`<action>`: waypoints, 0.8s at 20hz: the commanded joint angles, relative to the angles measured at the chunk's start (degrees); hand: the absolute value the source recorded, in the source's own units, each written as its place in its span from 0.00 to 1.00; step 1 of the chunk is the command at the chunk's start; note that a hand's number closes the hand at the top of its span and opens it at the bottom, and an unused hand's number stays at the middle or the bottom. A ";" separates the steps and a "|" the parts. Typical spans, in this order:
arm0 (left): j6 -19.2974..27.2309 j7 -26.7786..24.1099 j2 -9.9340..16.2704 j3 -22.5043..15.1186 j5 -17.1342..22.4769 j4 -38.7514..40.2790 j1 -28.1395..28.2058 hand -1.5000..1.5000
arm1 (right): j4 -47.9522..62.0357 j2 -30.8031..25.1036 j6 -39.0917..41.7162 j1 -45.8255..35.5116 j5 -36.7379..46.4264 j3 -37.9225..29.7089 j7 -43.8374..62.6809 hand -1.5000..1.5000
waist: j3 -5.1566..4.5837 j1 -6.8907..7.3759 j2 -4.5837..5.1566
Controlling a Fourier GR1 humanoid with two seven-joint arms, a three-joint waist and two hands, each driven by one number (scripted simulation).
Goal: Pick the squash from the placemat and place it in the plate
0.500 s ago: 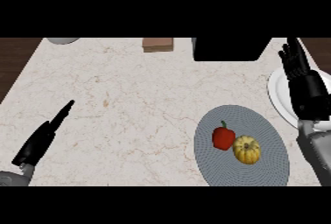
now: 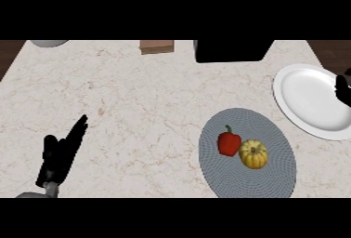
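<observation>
A yellow squash (image 2: 254, 154) lies on the round grey placemat (image 2: 264, 186) at the right, touching a red bell pepper (image 2: 228, 143) on its left. The white plate (image 2: 310, 100) sits beyond the mat at the right edge, with nothing on it. Only a sliver of my right hand (image 2: 342, 89) shows at the right edge, over the plate's rim; its fingers are cut off by the frame. My left hand (image 2: 60, 155) rests open at the lower left, fingers straight, far from the mat.
A black box (image 2: 230, 50) stands at the counter's back, with a small brown block (image 2: 157, 46) to its left and a grey bowl's edge (image 2: 48, 43) at the back left corner. Marble counter lies between my left hand and the mat.
My right hand and forearm have pulled away to the right, nearly out of view, uncovering the plate. The left hand has moved right and turned; the squash and pepper hold their places.
</observation>
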 commanded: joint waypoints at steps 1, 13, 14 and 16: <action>2.61 1.89 -7.07 -0.35 3.75 -0.69 1.65 0.50 | -1.52 -4.43 -10.90 3.00 10.81 -0.86 8.83 0.00 | 0.17 -1.19 -0.44; 3.18 4.67 -8.22 -0.68 3.91 -3.67 1.00 0.50 | -32.32 -7.87 4.60 14.19 28.86 10.21 45.95 0.00 | 0.32 0.68 0.27; 2.10 3.87 -6.33 0.17 3.96 -3.83 2.42 0.50 | -34.82 -8.32 7.80 15.50 26.80 11.09 48.49 0.00 | 0.28 0.65 0.06; 2.35 6.15 -6.70 -0.34 4.10 -5.50 0.29 0.50 | -34.72 -7.90 13.64 13.95 25.55 13.89 53.91 0.00 | 0.41 2.48 0.57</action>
